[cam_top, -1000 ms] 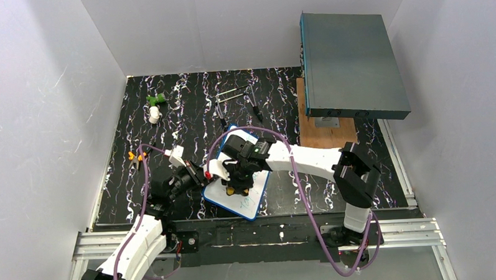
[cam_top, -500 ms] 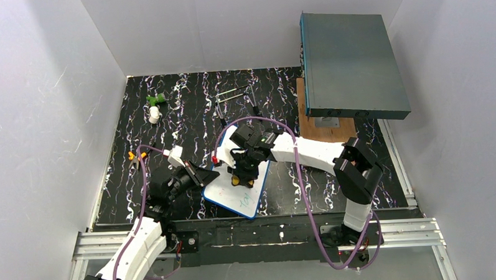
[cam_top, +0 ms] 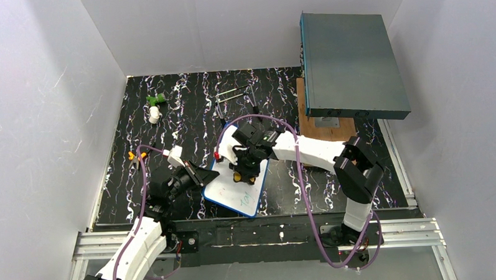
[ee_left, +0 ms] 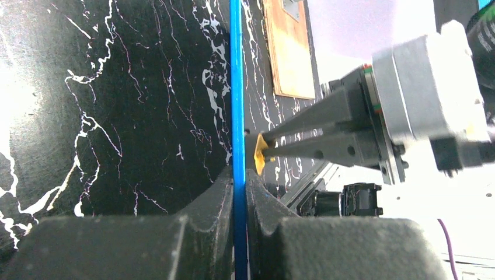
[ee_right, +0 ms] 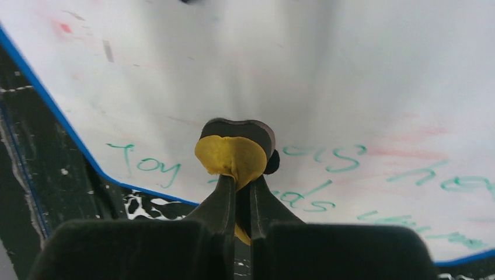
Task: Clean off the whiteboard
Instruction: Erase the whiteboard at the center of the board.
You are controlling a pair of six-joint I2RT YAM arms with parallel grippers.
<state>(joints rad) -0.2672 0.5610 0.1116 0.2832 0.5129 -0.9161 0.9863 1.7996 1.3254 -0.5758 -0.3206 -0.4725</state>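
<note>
The whiteboard [cam_top: 235, 193], white with a blue frame, lies tilted on the black marbled table. Green writing and faint red smudges show on it in the right wrist view [ee_right: 362, 87]. My left gripper [cam_top: 204, 177] is shut on the board's left edge; the blue frame [ee_left: 236, 116] runs edge-on between its jaws. My right gripper [cam_top: 243, 176] is shut on a yellow cloth [ee_right: 232, 156] and presses it onto the board's middle, above the green words. The right gripper's fingers [ee_left: 315, 137] and the cloth tip [ee_left: 260, 156] also show in the left wrist view.
A large grey-teal box [cam_top: 352, 65] rests on a wooden board [cam_top: 329, 129] at the back right. A green and white object [cam_top: 154, 106], thin metal tools [cam_top: 234, 94] and a small yellow-orange piece [cam_top: 134, 156] lie on the table. White walls enclose the table.
My right gripper has slid the cloth up the board, away from the near edge toward the far end. The left gripper holds the board's edge as before.
</note>
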